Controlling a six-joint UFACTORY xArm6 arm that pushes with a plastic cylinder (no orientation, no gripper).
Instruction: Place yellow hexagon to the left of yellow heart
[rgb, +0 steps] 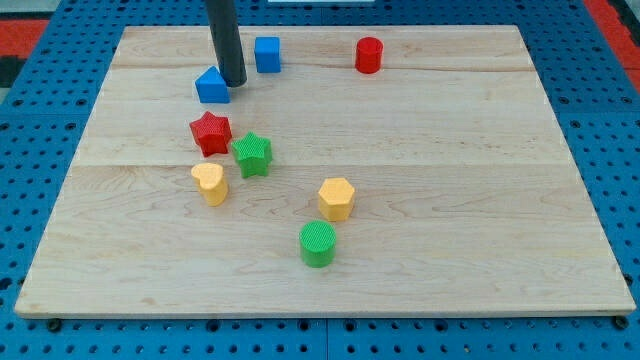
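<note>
The yellow hexagon (337, 198) sits on the wooden surface (450, 180) a little below the middle of the view, with the green cylinder (318, 243) just below it and slightly to the view's left, near but apparently not touching. The yellow heart (210, 183) lies well to the view's left of the hexagon, with the green star (253, 154) and red star (211, 132) close above it. There is no claw on this arm, so nothing spreads or pinches; the arm ends in a dark rod, and my tip (234, 83) stands near the view's top, just beside the right edge of the blue block with a peaked top (212, 86), with the blue cube (267, 54) to its right and the red cylinder (369, 55) further off. The tip is well apart from the hexagon. Judging by its look, the hexagon is a small, rigid, light block that should slide readily on the smooth wood and will not deform. It cannot be grasped, only pushed, and an off-centre push on a flat face would likely spin it. The contact probably belongs on its right side, squarely, and the path should pass below the heart to end on that block's left.
</note>
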